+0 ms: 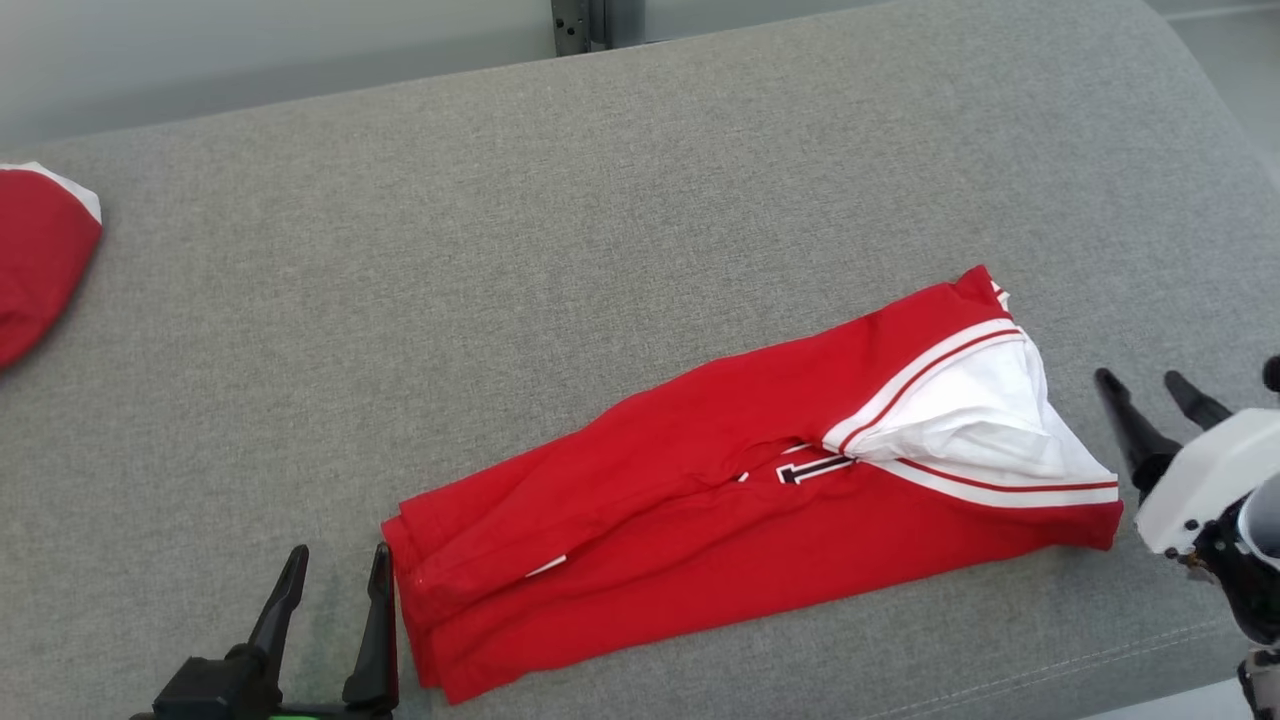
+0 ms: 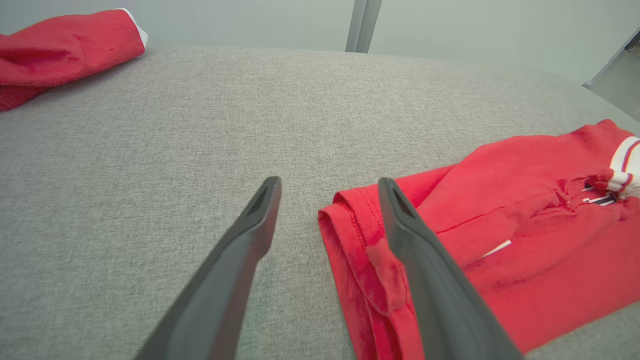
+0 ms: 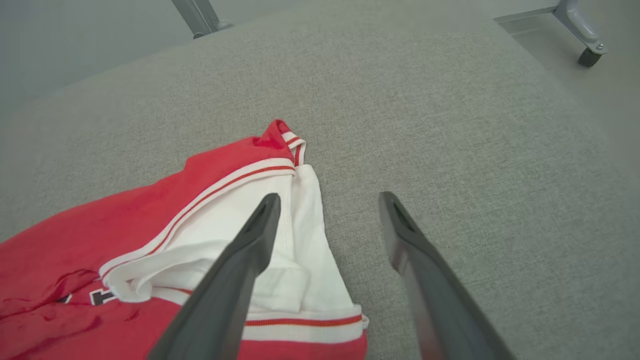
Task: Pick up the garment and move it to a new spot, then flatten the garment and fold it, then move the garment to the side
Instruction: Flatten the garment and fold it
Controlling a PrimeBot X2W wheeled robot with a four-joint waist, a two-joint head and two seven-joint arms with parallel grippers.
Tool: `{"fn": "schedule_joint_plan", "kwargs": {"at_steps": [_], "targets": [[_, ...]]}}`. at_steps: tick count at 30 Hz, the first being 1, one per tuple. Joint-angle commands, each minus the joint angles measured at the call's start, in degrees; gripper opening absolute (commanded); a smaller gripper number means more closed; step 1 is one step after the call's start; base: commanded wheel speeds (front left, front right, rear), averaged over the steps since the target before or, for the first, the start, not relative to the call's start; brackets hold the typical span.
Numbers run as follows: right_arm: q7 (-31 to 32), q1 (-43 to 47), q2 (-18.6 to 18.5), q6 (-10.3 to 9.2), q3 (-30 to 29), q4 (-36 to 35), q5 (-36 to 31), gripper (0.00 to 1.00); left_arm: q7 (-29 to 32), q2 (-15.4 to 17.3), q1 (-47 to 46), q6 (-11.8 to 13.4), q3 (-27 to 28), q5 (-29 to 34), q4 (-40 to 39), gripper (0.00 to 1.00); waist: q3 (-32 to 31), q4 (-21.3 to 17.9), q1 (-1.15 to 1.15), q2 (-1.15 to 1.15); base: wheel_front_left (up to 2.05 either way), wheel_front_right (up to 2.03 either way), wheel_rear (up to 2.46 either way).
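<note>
Two pairs of jaws gape empty beside one folded garment (image 1: pixel 700 500); one red cloth (image 1: pixel 35 260) lies apart.

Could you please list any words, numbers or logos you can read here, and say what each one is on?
Red garment: one black, white-edged printed mark, partly tucked under a fold; it cannot be read as a letter or number.
No other readable text can be made out.
</note>
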Motion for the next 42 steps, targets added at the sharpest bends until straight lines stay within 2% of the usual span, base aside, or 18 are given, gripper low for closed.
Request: {"fn": "schedule_joint_plan", "kwargs": {"at_steps": [1,6,12,16,19,20,23,26,32,36,39,42], "targets": [[1.28,-1.34,0.68,-0.01,0.35,1.76,-1.12,1.00,-0.52,-0.91,0.42,-0.01,0.44,1.13,-0.02,1.00,0.43,0.67,0.00,0.00,0.00,0.00,0.00],[3.56,-5.56,2.99,0.00,1.42,9.19,-4.75,1.00,-0.88,-4.02,-1.89,-2.27,2.07,4.22,1.25,1.00,1.20,2.85,0.00,0.00,0.00,0.00,0.00],[4.33,-8.57,3.19,0.00,2.97,18.64,-8.32,1.00,-0.87,-8.91,-3.18,-5.78,4.87,7.32,3.80,1.00,2.08,5.34,0.00,0.00,0.00,0.00,0.00],[6.00,-9.73,3.59,0.01,4.12,23.72,-7.46,1.00,-0.86,-11.47,-3.32,-8.09,6.85,8.95,5.52,1.00,2.18,6.08,0.00,0.00,0.00,0.00,0.00],[7.66,-10.22,3.71,0.04,6.40,26.09,-4.43,1.00,-0.87,-13.10,-2.97,-9.64,8.24,10.12,6.76,1.00,1.84,6.37,0.00,0.00,0.00,0.00,0.00],[7.90,-10.30,3.80,0.19,7.13,26.40,-2.67,0.00,-0.87,-13.56,-2.80,-10.17,8.67,10.45,7.20,1.00,1.65,6.44,0.00,0.00,0.00,0.00,0.00],[8.44,-9.99,2.44,0.30,9.43,25.39,3.81,0.00,-0.87,-14.90,-2.29,-11.50,10.11,11.62,8.52,1.00,0.83,6.71,0.00,0.00,0.00,0.00,0.00],[5.62,-10.21,-2.49,-0.03,7.41,25.55,5.93,0.00,-0.87,-16.30,-1.57,-12.71,11.43,12.45,9.77,1.00,-0.25,7.04,0.00,0.00,0.00,0.00,0.00],[4.57,-10.21,-11.43,-0.04,-2.51,30.33,5.54,0.00,-0.88,-18.91,0.07,-15.32,13.64,14.19,12.31,1.00,-3.19,8.79,0.00,0.00,0.00,0.00,0.00],[6.11,-9.98,-15.36,-0.03,-9.82,31.63,3.91,0.00,-0.88,-20.17,1.33,-16.73,15.02,15.10,13.39,1.00,-4.63,9.55,0.00,0.00,0.00,0.00,0.00],[8.02,-9.73,-15.05,0.01,-11.02,28.10,4.11,0.00,-0.88,-20.78,2.33,-17.49,16.04,15.58,14.01,1.00,-6.12,9.84,0.00,0.00,0.00,0.00,0.00],[9.54,-7.59,-12.61,0.01,-7.28,20.20,6.84,0.00,-0.88,-21.50,3.13,-17.84,17.00,15.79,14.21,1.00,-7.36,9.57,0.00,0.00,0.00,0.00,0.00]]}}
